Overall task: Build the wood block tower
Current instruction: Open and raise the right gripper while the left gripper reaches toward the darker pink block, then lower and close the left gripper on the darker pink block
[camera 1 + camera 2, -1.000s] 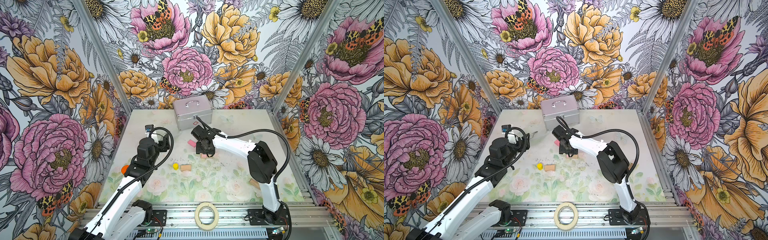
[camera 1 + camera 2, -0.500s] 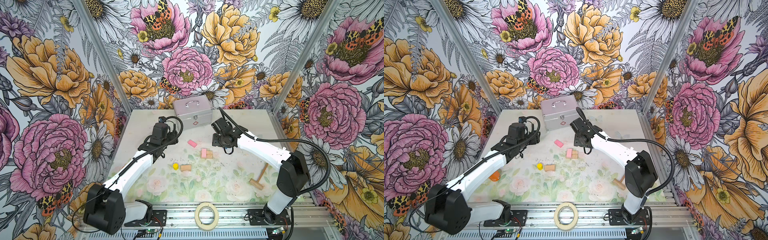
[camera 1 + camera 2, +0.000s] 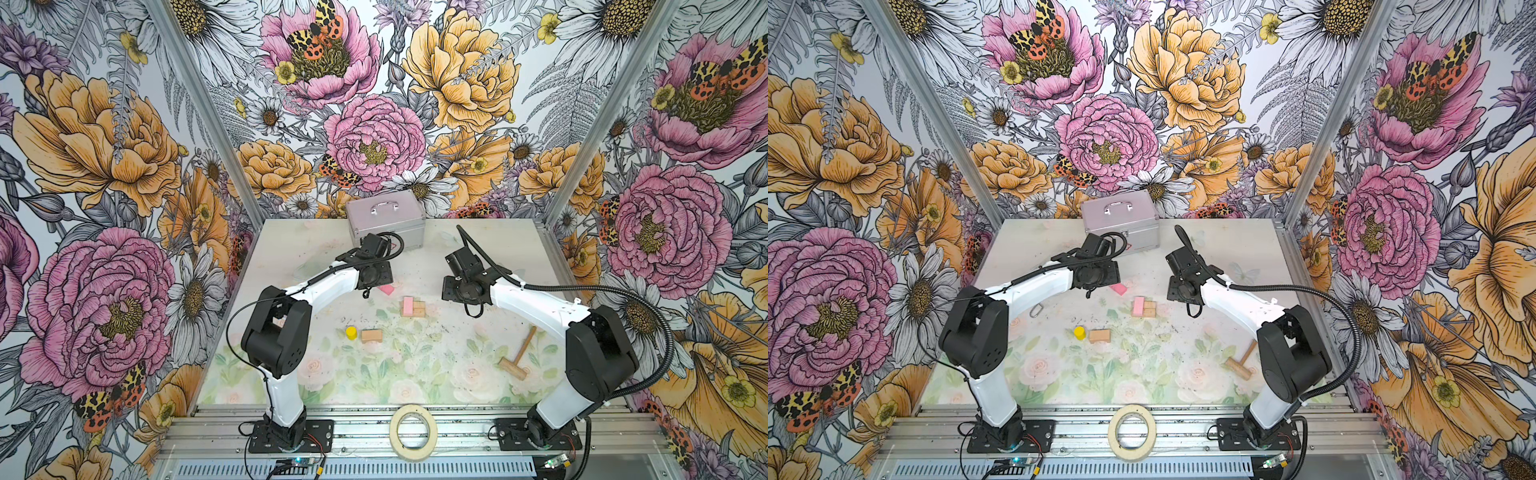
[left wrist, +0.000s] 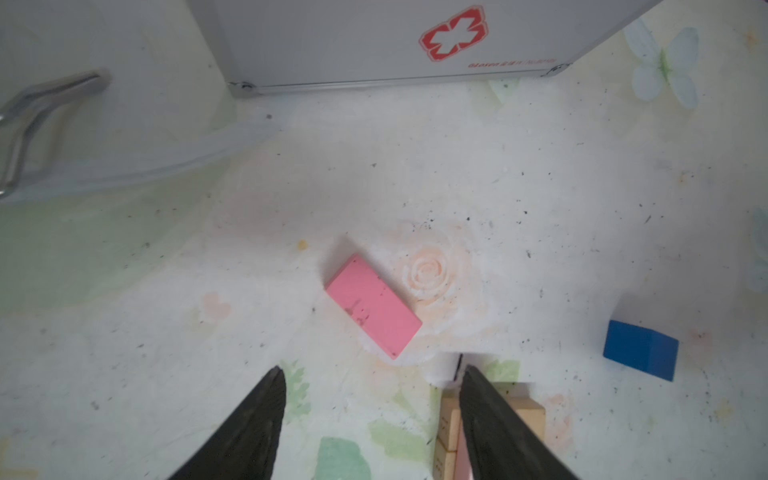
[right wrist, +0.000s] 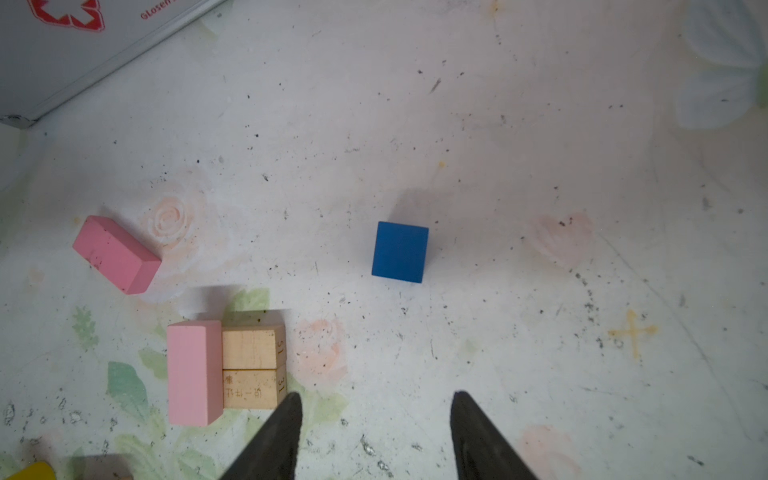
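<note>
Left claw (image 4: pixel 372 370) newly rearward: parted, empty.

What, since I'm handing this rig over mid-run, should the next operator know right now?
Left hand: open, empty, pointed at the loose pink brick, which lies flat near the metal case.
Right hand: open, empty, with the blue block ahead of it.
Other pieces: second pink brick on top of two tan bricks mid-table; third tan brick and yellow cylinder nearer the front.
Done: only that three-piece cluster; nothing else looks stacked.
Left: gather every piece and stack the tower.
</note>
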### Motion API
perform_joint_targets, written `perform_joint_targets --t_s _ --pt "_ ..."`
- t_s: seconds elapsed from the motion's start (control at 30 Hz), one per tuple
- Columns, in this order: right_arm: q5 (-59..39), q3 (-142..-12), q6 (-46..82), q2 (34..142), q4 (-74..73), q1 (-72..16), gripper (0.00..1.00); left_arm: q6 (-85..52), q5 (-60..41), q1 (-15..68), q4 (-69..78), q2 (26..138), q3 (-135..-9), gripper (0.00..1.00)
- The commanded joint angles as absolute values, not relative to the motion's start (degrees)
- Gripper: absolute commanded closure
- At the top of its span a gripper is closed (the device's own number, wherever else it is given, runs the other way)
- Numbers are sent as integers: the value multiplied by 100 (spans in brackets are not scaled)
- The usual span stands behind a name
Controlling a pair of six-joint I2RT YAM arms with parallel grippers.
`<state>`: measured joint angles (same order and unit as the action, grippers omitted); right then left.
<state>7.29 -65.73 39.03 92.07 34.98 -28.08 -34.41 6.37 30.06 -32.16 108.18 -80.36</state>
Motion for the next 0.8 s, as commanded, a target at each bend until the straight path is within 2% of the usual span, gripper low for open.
perform_joint_targets --t_s 0.0,0.27,0.77 --pt "680 -6383 3764 8786 3144 -2692 41 -4070 789 3105 -3533 11104 -8313 32" --pt "765 -6020 3657 8322 3061 -2462 41 -4881 1157 3157 -3543 11223 -8323 33" --pt "612 -5828 3519 8255 2973 -2265 41 -5725 1160 3173 -3546 11919 -8754 33"
